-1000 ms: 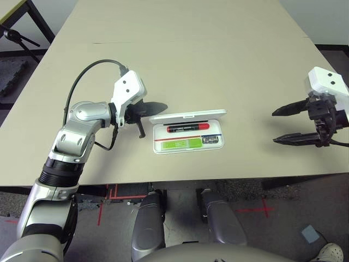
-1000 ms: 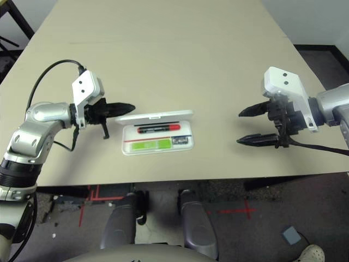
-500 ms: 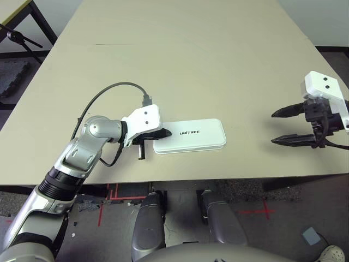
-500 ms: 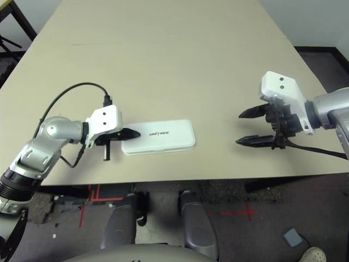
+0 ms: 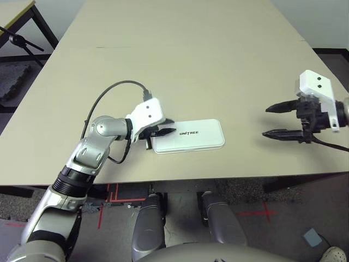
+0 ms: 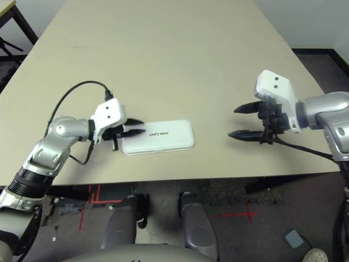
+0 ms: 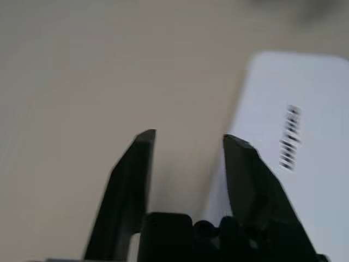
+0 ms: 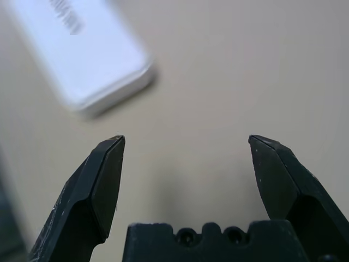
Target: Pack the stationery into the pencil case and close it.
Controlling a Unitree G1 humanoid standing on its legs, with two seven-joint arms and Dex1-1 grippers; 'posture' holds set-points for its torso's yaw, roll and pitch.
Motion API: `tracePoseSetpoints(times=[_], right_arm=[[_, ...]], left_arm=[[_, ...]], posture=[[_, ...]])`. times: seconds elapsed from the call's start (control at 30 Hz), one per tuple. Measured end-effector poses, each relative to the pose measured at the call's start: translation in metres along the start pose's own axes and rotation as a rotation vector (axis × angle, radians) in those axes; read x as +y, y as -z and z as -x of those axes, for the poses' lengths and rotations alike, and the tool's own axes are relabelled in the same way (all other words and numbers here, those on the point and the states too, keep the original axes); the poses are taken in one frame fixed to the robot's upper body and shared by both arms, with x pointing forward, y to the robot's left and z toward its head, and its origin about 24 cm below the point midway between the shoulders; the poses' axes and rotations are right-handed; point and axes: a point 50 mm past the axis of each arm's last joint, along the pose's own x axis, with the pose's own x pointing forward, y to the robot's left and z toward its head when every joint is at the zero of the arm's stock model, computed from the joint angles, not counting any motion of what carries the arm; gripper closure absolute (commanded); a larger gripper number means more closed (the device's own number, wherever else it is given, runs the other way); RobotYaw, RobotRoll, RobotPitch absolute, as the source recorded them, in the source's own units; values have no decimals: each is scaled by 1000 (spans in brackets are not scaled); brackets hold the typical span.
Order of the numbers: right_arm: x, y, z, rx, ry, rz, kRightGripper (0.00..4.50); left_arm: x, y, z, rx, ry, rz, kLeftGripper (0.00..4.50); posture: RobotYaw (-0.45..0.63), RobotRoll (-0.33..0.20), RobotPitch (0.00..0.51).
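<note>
- Looking down from the head: the pencil case [image 5: 188, 135] lies lid-down and flat near the counter's [image 5: 191, 60] near edge, lettering up. The left claw [image 5: 165, 126] sits at the case's left end, fingers parted, one tip over the lid corner, grasping nothing. The right claw [image 5: 276, 120] hangs well apart toward the counter's right edge, spread wide and empty.
- Left wrist view: one finger [image 7: 248, 169] overlaps the white lid's edge, the other is beside it over bare counter. Risk: if that tip drags as the arm pulls away, it could catch the lid and lift it, or skid the case toward the near edge.
- Right wrist view: the case lies ahead, off to one side; a careless sweep could knock it.
</note>
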Motion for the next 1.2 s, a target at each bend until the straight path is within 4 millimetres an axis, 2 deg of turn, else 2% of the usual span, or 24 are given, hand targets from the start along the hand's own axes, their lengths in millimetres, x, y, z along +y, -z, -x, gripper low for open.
tracePoseSetpoints(times=[0.1, 0.13, 0.3, 0.47, 0.67, 0.7, 0.87, 1.2], right_arm=[[-8, -5, -7, -105, 118, -18, 0], [-10, -6, -9, -137, 159, -25, 0], [-26, 3, -15, -278, 441, -68, 0], [-41, 24, -11, -356, 791, -134, 0], [-49, 47, -3, -383, 1080, -241, 0], [-50, 51, -1, -386, 1134, -273, 0], [-58, 64, 6, -413, 1297, -382, 0], [-64, 66, 5, -446, 1334, -417, 0]], left_arm=[[14, 0, 10, -51, -136, 58, 75], [18, 1, 14, -66, -179, 80, 29], [40, 4, 36, -135, -458, 182, 29], [64, 26, 66, -139, -832, 272, 29], [72, 41, 82, -158, -1076, 291, 29], [73, 43, 84, -160, -1114, 301, 29], [80, 45, 89, -192, -1198, 299, 29], [81, 47, 91, -202, -1243, 291, 29]], posture=[[-102, 0, 209], [-102, 0, 209], [-95, 0, 227], [-105, 0, 238], [-125, 0, 222], [-128, 0, 205], [-122, 0, 205], [-100, 0, 188]])
